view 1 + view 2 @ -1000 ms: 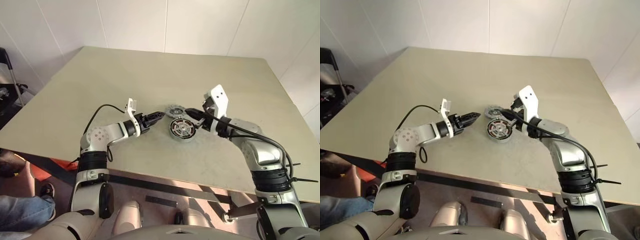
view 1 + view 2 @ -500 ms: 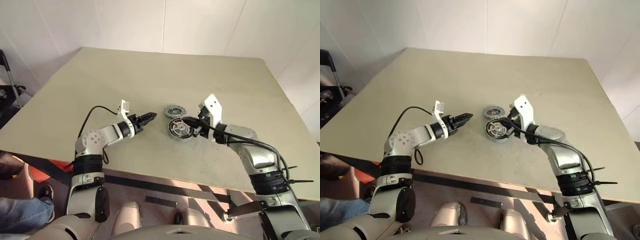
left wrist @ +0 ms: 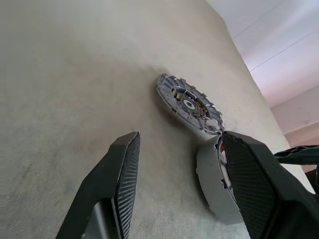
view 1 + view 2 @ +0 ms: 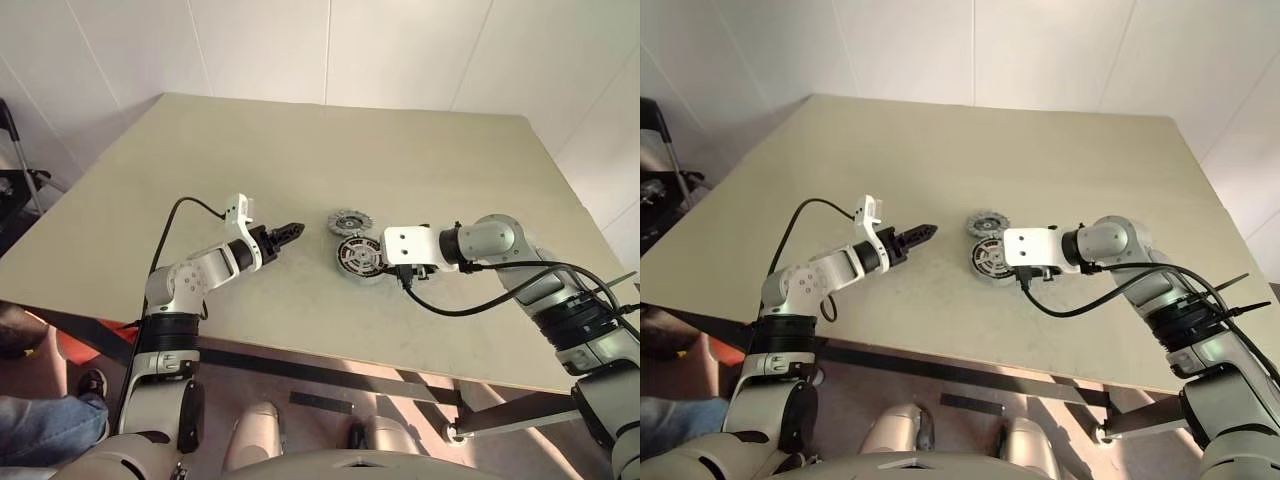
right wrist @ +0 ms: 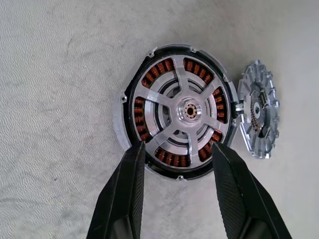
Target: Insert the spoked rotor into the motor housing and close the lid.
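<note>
The motor housing point(image 5: 174, 114) lies flat on the table, its copper windings showing around the rim. The spoked rotor point(image 5: 190, 110) sits inside it, silver spokes spreading from the hub. The lid point(image 5: 257, 123), a grey disc with cut-outs, stands open, hinged to the housing's far edge, also the lid point(image 4: 349, 219). My right gripper point(image 5: 177, 149) hangs open just above the housing point(image 4: 361, 257), fingers straddling its near rim and holding nothing. My left gripper point(image 4: 287, 232) is open and empty, a short way left of both parts, pointing at them.
The beige table point(image 4: 250, 150) reaches the white walls at the back; its front edge runs close below my arms. A person's leg in jeans point(image 4: 30, 425) shows beyond the front left corner. Black equipment point(image 4: 10, 150) stands at the far left.
My right wrist has rolled over so the gripper now points down at the housing, and its fingers have opened. My left gripper has drawn back to the left, still open.
</note>
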{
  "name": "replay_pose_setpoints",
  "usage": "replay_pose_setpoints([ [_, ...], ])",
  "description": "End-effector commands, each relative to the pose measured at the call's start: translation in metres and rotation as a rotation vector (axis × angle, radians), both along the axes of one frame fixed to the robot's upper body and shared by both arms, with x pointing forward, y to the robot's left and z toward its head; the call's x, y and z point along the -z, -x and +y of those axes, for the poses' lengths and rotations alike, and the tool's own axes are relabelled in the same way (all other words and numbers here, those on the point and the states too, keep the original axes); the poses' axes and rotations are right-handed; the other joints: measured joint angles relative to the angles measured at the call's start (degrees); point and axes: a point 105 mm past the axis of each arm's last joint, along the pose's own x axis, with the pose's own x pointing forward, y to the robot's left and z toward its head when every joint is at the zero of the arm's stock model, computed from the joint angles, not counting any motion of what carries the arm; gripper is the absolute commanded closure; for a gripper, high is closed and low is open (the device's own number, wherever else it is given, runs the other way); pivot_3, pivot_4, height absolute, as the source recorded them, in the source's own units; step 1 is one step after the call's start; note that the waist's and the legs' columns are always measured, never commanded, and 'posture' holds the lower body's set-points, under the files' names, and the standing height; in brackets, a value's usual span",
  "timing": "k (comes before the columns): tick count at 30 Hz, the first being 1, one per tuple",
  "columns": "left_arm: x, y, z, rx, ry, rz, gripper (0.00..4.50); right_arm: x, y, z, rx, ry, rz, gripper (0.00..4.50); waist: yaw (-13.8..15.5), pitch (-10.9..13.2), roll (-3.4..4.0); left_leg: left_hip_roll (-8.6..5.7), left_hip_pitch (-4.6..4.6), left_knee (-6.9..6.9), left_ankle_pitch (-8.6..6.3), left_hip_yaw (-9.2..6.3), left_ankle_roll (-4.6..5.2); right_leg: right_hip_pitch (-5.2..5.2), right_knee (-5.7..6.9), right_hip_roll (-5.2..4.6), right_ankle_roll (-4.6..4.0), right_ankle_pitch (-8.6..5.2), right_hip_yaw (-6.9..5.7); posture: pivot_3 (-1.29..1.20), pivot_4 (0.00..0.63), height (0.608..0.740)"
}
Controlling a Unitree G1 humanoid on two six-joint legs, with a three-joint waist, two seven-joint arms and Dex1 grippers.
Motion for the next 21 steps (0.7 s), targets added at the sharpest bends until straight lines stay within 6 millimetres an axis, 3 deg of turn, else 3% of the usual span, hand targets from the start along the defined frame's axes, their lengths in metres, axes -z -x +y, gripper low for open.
replay_pose_setpoints([
  [1,-0.008,0.004,0.004,0.002,-0.037,-0.075,1.73,-0.003,0.003,0.002,-0.065,0.029,-0.023,2.28,-0.02,0.00,0.00,0.00,-0.02,0.01,0.00,0.00,0.04,-0.01,0.00,0.00,0.00,0.00,0.00,0.00,0.000,0.740],
  [10,-0.002,0.008,0.003,0.004,-0.054,-0.068,1.73,-0.008,0.017,-0.005,-0.122,0.061,-0.029,2.28,0.12,0.00,0.00,0.00,-0.08,0.22,-0.08,0.00,0.17,0.04,0.03,-0.02,-0.01,0.00,-0.01,0.00,0.000,0.740],
  [15,0.000,0.008,-0.001,0.014,-0.055,-0.065,1.73,-0.003,0.028,0.000,-0.151,0.052,-0.005,2.28,-0.04,0.00,0.00,0.03,-0.05,0.29,-0.09,0.00,0.18,0.04,0.10,-0.01,-0.01,0.01,0.00,0.00,0.000,0.740],
  [21,0.001,0.009,-0.003,0.021,-0.058,-0.061,1.73,0.006,0.024,0.009,-0.147,0.051,-0.007,2.28,-0.05,0.00,0.00,0.09,0.00,0.33,-0.08,0.00,0.15,0.06,0.15,0.02,-0.07,0.05,-0.01,0.00,0.000,0.740],
])
